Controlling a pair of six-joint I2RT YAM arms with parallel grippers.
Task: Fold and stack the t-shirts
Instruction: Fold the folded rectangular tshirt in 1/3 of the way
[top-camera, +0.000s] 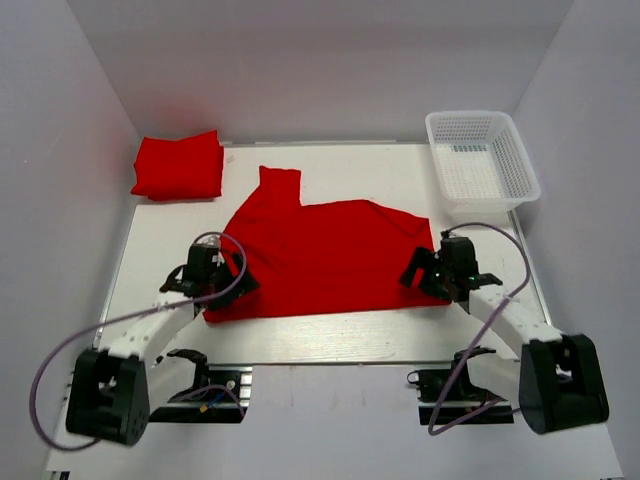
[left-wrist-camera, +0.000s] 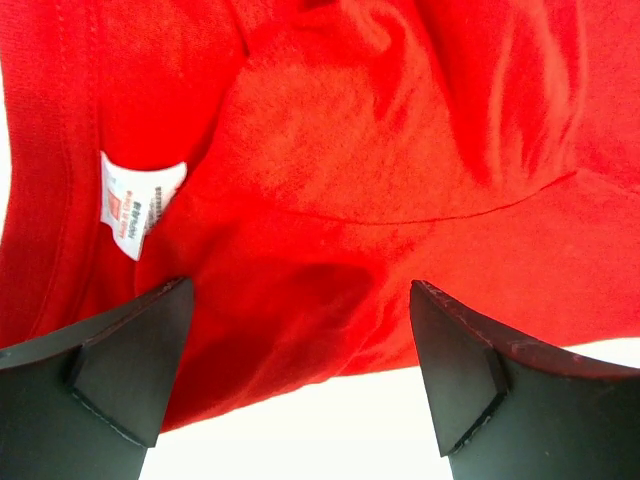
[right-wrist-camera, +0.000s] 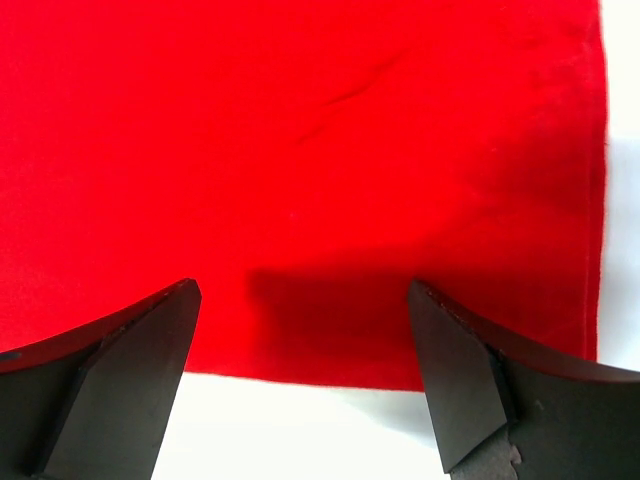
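Note:
A red t-shirt (top-camera: 320, 255) lies spread on the white table, one sleeve (top-camera: 279, 184) pointing to the back. A folded red t-shirt (top-camera: 179, 165) sits at the back left corner. My left gripper (top-camera: 222, 286) is open over the shirt's near left edge; the left wrist view shows red fabric (left-wrist-camera: 380, 180), a white tag (left-wrist-camera: 138, 203) and empty open jaws. My right gripper (top-camera: 432, 280) is open over the shirt's near right corner; the right wrist view shows flat red fabric (right-wrist-camera: 300, 150) and its hem between empty jaws.
A white plastic mesh basket (top-camera: 482, 160) stands at the back right corner. White walls close in the table on the left, back and right. Bare table (top-camera: 330, 335) runs along the near edge in front of the shirt.

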